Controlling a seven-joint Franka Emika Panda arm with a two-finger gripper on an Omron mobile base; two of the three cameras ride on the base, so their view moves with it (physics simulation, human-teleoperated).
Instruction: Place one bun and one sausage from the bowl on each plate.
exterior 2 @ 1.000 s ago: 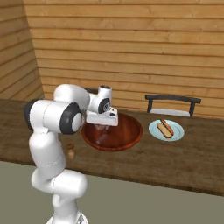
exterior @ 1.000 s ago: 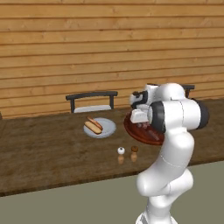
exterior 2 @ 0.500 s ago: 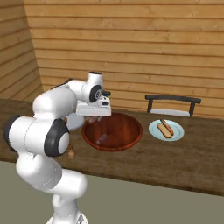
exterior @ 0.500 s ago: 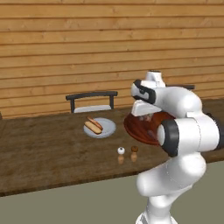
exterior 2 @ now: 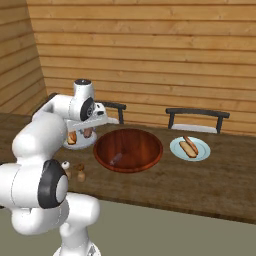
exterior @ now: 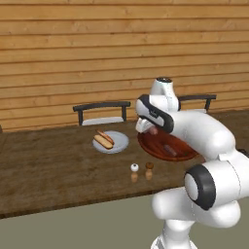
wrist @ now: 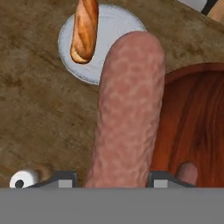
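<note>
My gripper [wrist: 109, 179] is shut on a pink sausage [wrist: 129, 113], which hangs over the table between the bowl and the left plate. The wooden bowl [exterior 2: 128, 149] [exterior: 181, 154] [wrist: 192, 122] holds another sausage [exterior 2: 116, 159] [exterior: 169, 149]. Below the gripper [exterior: 146, 127] [exterior 2: 87, 131], the left plate [wrist: 109, 43] [exterior: 119, 145] carries a bun [wrist: 84, 30] [exterior: 102, 141]. Right of the bowl, a second plate [exterior 2: 202, 152] holds a bun.
Salt and pepper shakers [exterior: 141, 169] [exterior 2: 72, 170] stand near the table's front edge, in front of the bowl. Two dark chairs [exterior: 101, 112] [exterior 2: 196, 119] stand behind the table against the wooden wall.
The gripper, with the sausage in it, has lifted out of the bowl and swung left toward the left plate. The arm's elbow has swung to the other side.
</note>
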